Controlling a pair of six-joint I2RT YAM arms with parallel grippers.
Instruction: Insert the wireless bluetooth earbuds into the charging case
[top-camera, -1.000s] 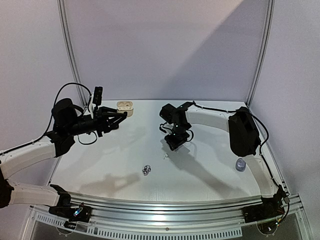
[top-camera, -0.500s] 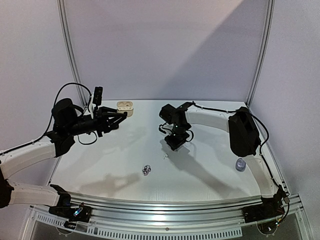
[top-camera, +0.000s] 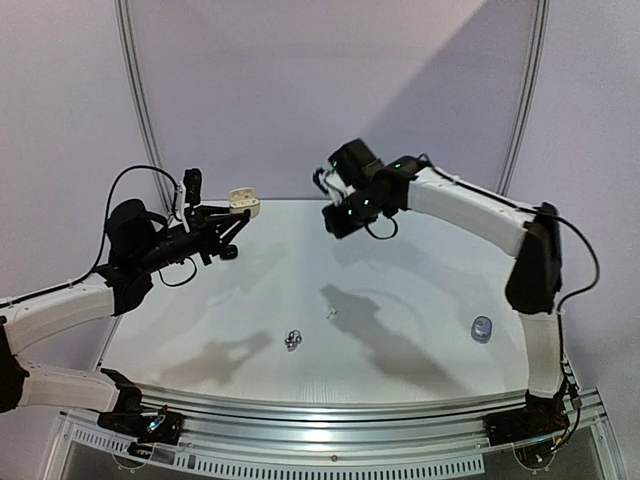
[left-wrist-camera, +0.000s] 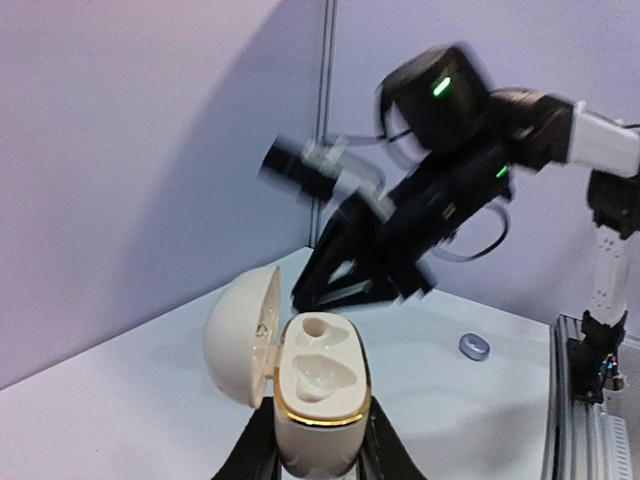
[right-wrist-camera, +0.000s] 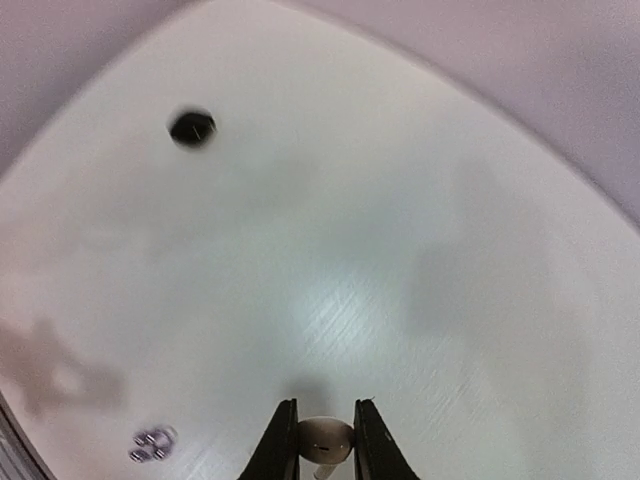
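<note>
Charging case held open, earbud pinched

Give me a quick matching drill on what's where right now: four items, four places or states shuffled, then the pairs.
Items
1. cream charging case
2. white earbud
3. silvery cluster
4. blue-grey pebble

Places or states
A. lying on the table, front middle
B. pinched in the right tool, up in the air
C. lying on the table, right side
D. lid open, gripped by the left tool

Pairs: 1-D, 2-B, 3-A, 4-C
</note>
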